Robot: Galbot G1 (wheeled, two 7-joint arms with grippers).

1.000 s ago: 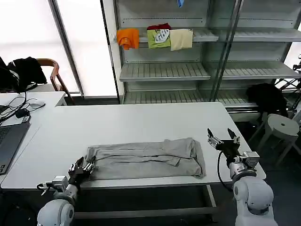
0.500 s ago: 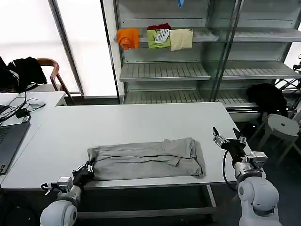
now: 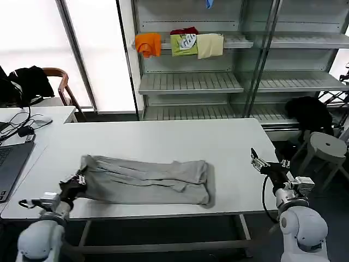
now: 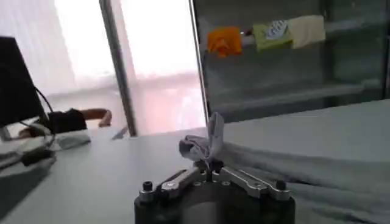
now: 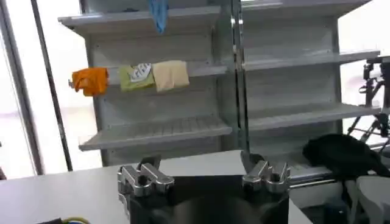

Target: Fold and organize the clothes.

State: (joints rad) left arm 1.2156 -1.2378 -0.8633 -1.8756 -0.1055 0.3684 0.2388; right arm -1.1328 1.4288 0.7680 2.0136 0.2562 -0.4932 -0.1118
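A light grey shirt (image 3: pixel 144 180) lies folded into a long band across the front of the white table (image 3: pixel 163 142). My left gripper (image 3: pixel 76 182) is shut on the shirt's left end near the table's front left edge. In the left wrist view the pinched grey cloth (image 4: pixel 206 141) bunches up just above the left gripper (image 4: pixel 209 164), and the rest of the shirt (image 4: pixel 317 167) trails away over the table. My right gripper (image 3: pixel 268 165) stands open off the table's right edge, apart from the shirt; its fingers (image 5: pixel 146 171) hold nothing.
A laptop (image 3: pixel 8 166) and cables lie on the desk at the left. A shelf rack (image 3: pixel 229 82) behind the table carries orange, green and cream garments (image 3: pixel 182 45). A stool (image 3: pixel 327 147) and black clothing (image 3: pixel 311 112) stand at the right.
My left gripper has pulled the shirt's left end leftward, dragging the whole shirt along the table. The right gripper has drifted slightly right.
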